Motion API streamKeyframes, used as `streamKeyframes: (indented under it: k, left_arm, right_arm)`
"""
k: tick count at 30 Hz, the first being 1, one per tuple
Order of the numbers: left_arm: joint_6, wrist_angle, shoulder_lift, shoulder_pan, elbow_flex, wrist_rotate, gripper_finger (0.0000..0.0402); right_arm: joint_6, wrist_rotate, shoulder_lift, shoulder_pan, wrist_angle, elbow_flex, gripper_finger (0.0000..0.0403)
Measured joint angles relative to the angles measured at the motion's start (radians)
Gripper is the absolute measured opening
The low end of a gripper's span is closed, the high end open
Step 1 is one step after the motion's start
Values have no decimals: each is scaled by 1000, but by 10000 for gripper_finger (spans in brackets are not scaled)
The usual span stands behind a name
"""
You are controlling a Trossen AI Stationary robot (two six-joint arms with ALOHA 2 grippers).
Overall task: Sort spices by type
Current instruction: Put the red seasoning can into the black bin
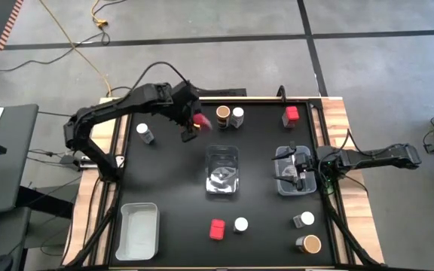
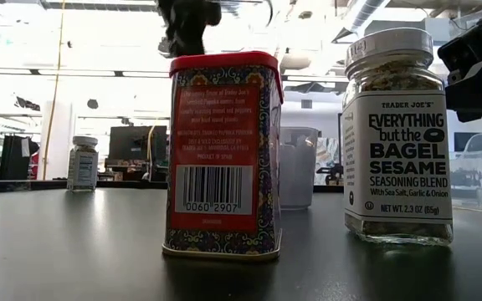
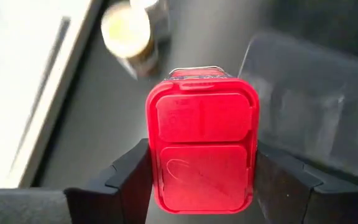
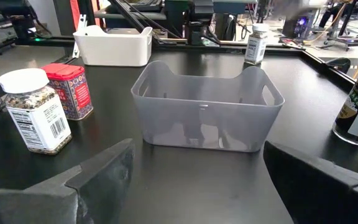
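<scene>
With the left hand [image 3: 201, 177] clamped on a red spice tin [image 3: 202, 152] lifted above the counter [image 1: 172, 188] near the middle clear bin [image 1: 222, 170], keep the tin upright, lower it inside; the right hand [image 4: 194, 180] waits open.

Glass jar [image 2: 398, 138] label: "TRADER JOE'S EVERYTHING but the BAGEL SESAME SEASONING BLEND"; red tin [image 2: 223, 155] barcode: "0060 2907"
</scene>
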Motion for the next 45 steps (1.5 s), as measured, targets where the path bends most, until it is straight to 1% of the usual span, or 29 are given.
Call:
streamKeyframes:
  k: [3,5,9,13,17,20,25,30,34,37,39,45]
  left_arm:
    - [-1,-19,32,-17,107,46,226]
    - [-1,-50,74,-37,181,55,226]
    - [59,-126,173,-84,321,56,226]
    - [100,-198,250,-136,401,70,226]
    - [127,-216,305,-195,403,72,226]
    - [148,-215,355,-235,402,50,226]
    - [173,-212,455,-275,401,27,226]
    - [192,-211,521,-274,401,12,226]
    - [198,-194,544,-256,400,9,226]
    - [172,-175,553,-242,390,13,226]
    - [161,-179,557,-239,374,14,226]
    - [142,-112,559,-242,283,-6,226]
  right_arm:
    - [0,0,0,0,0,0,384]
    - [0,0,0,0,0,0,384]
    - [0,0,0,0,0,0,384]
    - [0,0,0,0,0,0,384]
    - [0,0,0,0,0,0,384]
    - [0,0,0,0,0,0,384]
    - [0,0,0,0,0,0,384]
    - [0,0,0,0,0,0,384]
    - [0,0,0,0,0,0,384]
    - [0,0,0,0,0,0,384]
    - [0,0,-1,0,0,0,384]
    - [0,0,-1,0,0,0,384]
